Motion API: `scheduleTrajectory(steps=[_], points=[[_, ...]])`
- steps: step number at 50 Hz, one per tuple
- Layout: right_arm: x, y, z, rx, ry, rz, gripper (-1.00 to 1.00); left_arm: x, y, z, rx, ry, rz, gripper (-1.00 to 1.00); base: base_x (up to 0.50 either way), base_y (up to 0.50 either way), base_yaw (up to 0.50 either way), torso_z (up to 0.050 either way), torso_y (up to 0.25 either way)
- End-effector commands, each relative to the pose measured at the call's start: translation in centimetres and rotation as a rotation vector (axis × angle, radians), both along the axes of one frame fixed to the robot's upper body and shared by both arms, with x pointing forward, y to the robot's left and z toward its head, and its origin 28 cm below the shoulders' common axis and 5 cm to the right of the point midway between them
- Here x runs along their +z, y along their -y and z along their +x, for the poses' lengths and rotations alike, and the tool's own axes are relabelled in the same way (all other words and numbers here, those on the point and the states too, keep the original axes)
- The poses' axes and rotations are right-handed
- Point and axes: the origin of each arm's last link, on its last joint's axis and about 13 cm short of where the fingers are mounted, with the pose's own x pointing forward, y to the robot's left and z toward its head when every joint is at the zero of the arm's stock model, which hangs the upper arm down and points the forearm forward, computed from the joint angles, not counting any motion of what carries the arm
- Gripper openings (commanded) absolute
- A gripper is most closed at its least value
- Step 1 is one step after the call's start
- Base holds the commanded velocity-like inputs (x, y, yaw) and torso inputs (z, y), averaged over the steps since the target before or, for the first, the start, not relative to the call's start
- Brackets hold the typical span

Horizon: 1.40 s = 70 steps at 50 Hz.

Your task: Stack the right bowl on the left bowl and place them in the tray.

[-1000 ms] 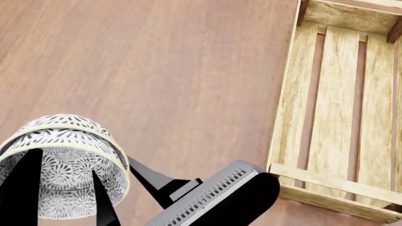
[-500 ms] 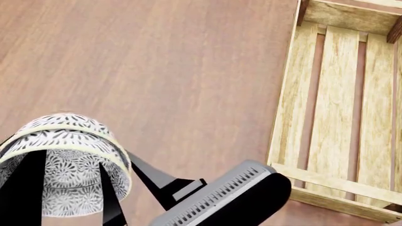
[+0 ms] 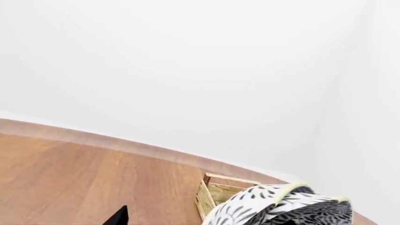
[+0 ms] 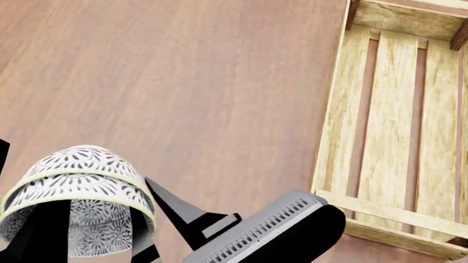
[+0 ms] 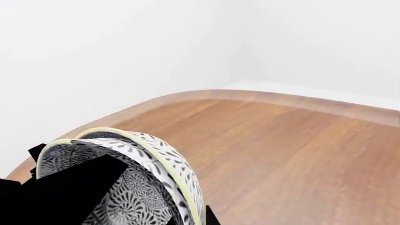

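The stacked bowls [image 4: 76,189] hung tilted at seven o'clock in the head view, clamped at the rim by a gripper [image 4: 87,235] whose side could not be told, so the carry to the tray [image 4: 343,109] at two o'clock remained.

The stacked bowls [image 4: 76,181] were white with a black leaf pattern and pale yellow rims; the tray [image 4: 395,126] was pale wood, the surface [image 4: 183,82] reddish-brown.

Two nested bowls [image 4: 76,183], one tray [image 4: 343,104], one table [image 4: 183,82]
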Motion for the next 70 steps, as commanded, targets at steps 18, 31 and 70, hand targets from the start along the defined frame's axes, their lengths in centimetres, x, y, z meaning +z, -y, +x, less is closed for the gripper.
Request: scheduleTrajectory(steps=[18,31,70], points=[[0.4,-0.2,1.2,0.001,0.012,0.031,-1.0,-0.1,0.6,0.0,-0.031,0.003,0.008,1.0,0.0,0.0,0.0,0.0,0.001],[0.8,-0.2,2.2,-0.016,0.016,0.048,-1.0,-0.1,0.6,-0.1,-0.032,0.004,0.006,1.0,0.0,0.0,0.0,0.001,0.001],[7.9,3.7,11.0,-0.31,0.027,0.125,-1.0,0.0,0.2,-0.2,-0.016,0.021,-0.019,1.0,0.0,0.0,0.0,0.0,0.001]])
